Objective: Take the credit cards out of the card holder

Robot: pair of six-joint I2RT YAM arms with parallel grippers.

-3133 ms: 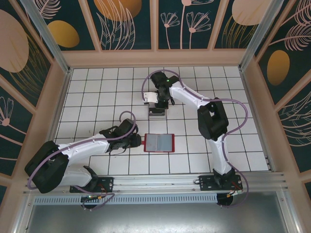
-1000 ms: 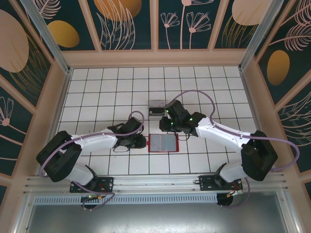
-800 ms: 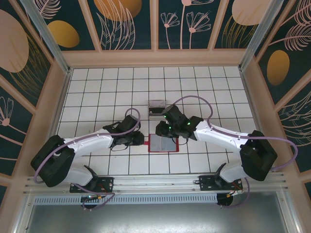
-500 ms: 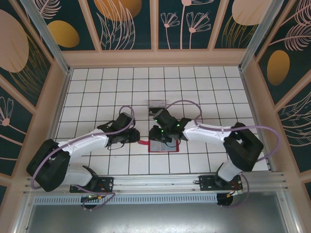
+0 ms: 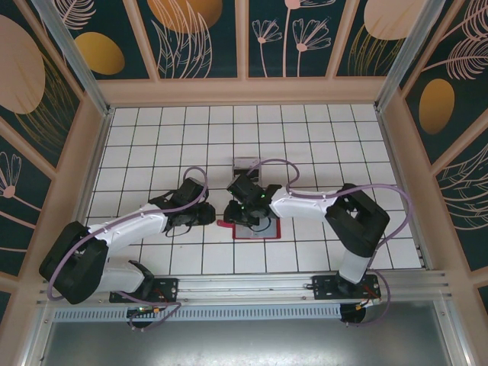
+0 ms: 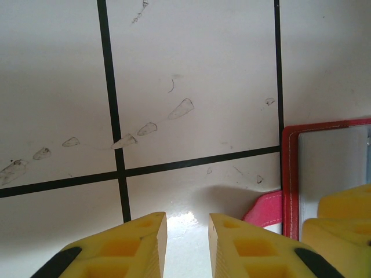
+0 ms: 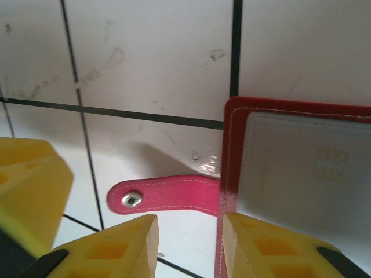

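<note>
Right gripper point(image 7: 188, 246), jaws partly apart and empty, hovers over the tab point(image 7: 165, 197) at the left edge of the open red card holder point(image 7: 232, 145), a credit card point(image 7: 301, 174) tucked inside, on the tabletop point(image 5: 152, 137), while left gripper point(image 6: 186, 249), jaws narrowly apart on nothing, hangs just beside over bare tiles.

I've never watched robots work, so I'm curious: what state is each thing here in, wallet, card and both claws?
Flat red folding wallet: open, lying flat on the tiled table.
Red closing tab with metal snap: unfastened, lying on the table.
Pale grey chip card: not yet out, flat inside the wallet.
Left gripper: open, empty, beside the tab.
Right gripper: open, empty, over the tab.
</note>
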